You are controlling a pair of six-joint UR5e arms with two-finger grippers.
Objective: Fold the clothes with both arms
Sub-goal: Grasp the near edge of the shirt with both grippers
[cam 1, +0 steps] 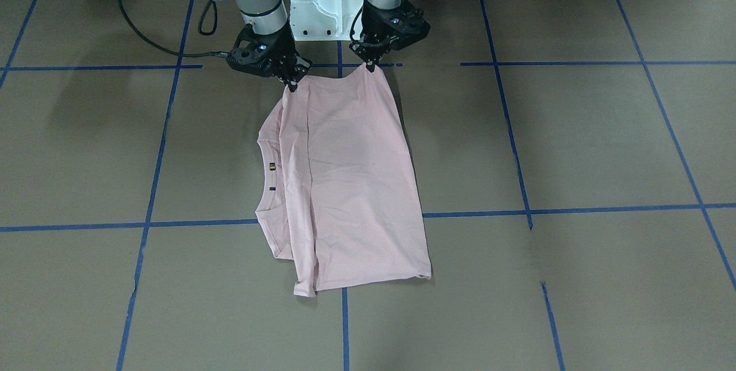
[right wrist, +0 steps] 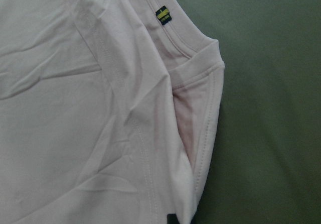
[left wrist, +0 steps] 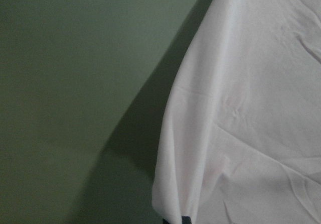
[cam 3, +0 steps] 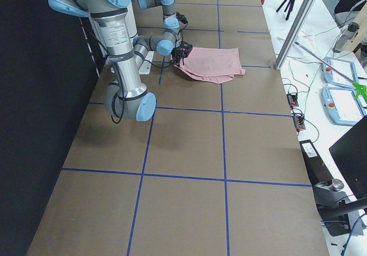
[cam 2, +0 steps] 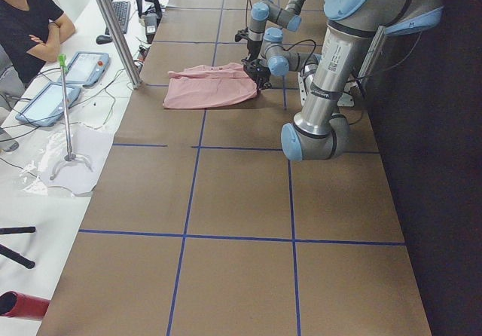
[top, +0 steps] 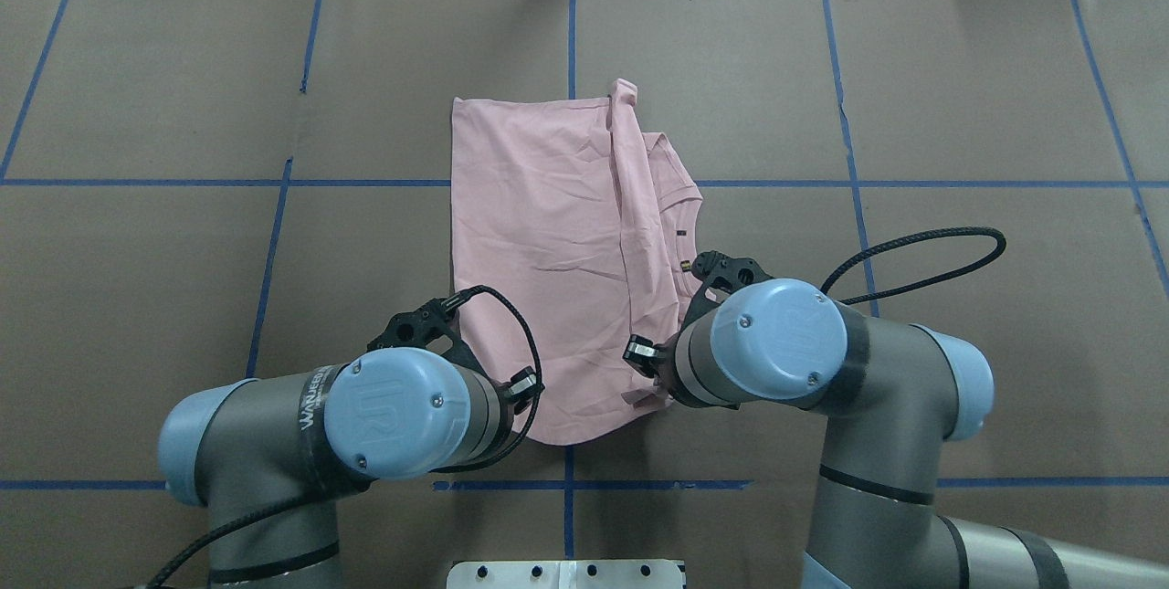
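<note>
One pale pink short-sleeved T-shirt (cam 1: 356, 175), folded, lies on the brown surface (cam 1: 575, 146) crossed by blue tape lines (cam 1: 581, 63); its long axis runs away from the robot, neckline toward the robot's right; two hands pinch its near corners, the left hand (cam 1: 370, 66) and the right hand (cam 1: 292, 84) each closed on fabric; one white pedestal base (cam 1: 328, 3) stands just behind them.

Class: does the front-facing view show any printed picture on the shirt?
No, the T-shirt shows plain pink cloth and a small tag.
</note>
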